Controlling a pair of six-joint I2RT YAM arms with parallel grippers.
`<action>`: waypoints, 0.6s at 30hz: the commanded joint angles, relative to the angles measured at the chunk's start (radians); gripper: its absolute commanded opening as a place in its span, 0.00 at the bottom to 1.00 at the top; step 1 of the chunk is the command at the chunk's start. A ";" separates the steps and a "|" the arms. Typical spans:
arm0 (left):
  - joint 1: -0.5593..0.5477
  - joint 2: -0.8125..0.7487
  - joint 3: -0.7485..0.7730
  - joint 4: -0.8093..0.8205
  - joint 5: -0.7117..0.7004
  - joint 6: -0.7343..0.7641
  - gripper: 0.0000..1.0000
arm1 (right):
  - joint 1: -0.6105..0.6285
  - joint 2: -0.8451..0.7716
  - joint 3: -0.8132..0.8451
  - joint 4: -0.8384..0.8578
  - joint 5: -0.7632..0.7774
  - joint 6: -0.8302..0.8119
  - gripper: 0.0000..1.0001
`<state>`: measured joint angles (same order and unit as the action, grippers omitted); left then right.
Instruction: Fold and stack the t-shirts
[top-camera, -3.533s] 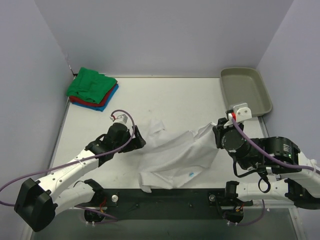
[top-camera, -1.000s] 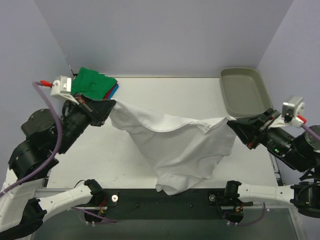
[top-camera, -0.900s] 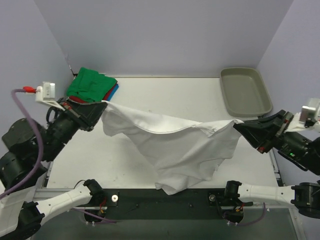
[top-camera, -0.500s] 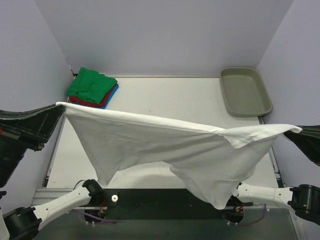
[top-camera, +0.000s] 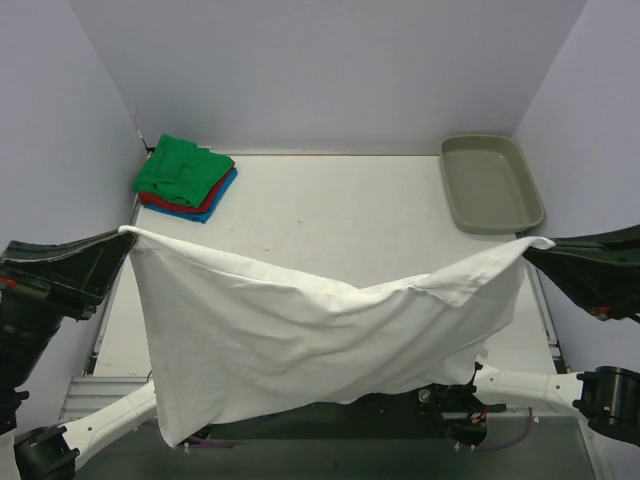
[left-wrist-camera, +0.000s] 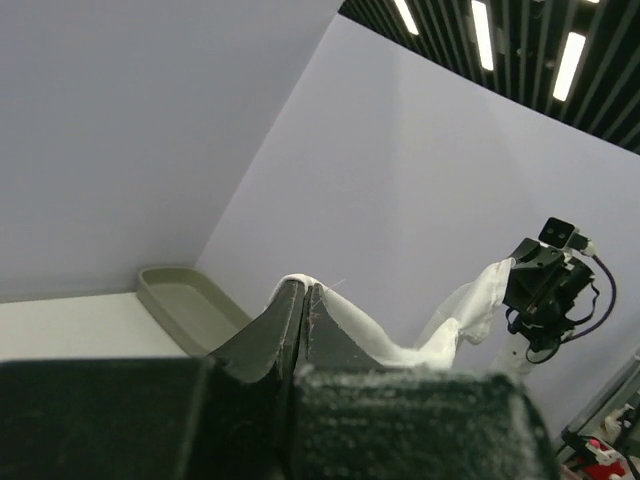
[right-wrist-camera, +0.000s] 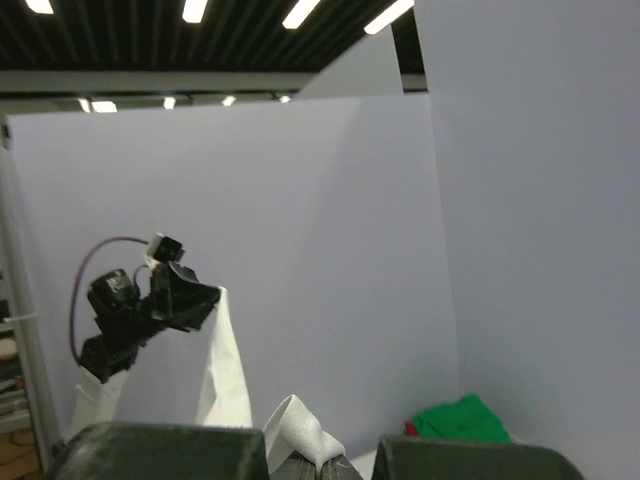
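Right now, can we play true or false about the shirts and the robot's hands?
The white t-shirt hangs spread between the left gripper and the right gripper. True.
The green shirt lies in the tray. False: it tops the stack at far left; the tray sits far right.
The right gripper is open. False: it is shut on the white t-shirt.
The blue shirt is at the stack's bottom. True.

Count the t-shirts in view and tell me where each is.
4. White t-shirt: stretched between left claw and right claw. Green t-shirt, red t-shirt, blue t-shirt: stacked at the table's far-left corner. The stack may hide more.
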<state>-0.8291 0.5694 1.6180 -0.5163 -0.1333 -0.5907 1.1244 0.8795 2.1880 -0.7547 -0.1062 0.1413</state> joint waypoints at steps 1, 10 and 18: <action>0.001 -0.046 -0.170 0.012 -0.130 -0.041 0.00 | 0.002 -0.008 -0.194 0.069 0.238 0.021 0.00; -0.011 -0.144 -0.631 0.012 -0.365 -0.191 0.00 | 0.058 -0.074 -0.598 0.158 0.779 0.052 0.00; -0.008 -0.108 -0.825 0.056 -0.535 -0.267 0.00 | -0.432 -0.030 -0.897 0.247 0.468 0.176 0.00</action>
<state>-0.8371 0.4389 0.8196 -0.5331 -0.5426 -0.8059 0.9680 0.8181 1.4078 -0.6315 0.5129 0.2333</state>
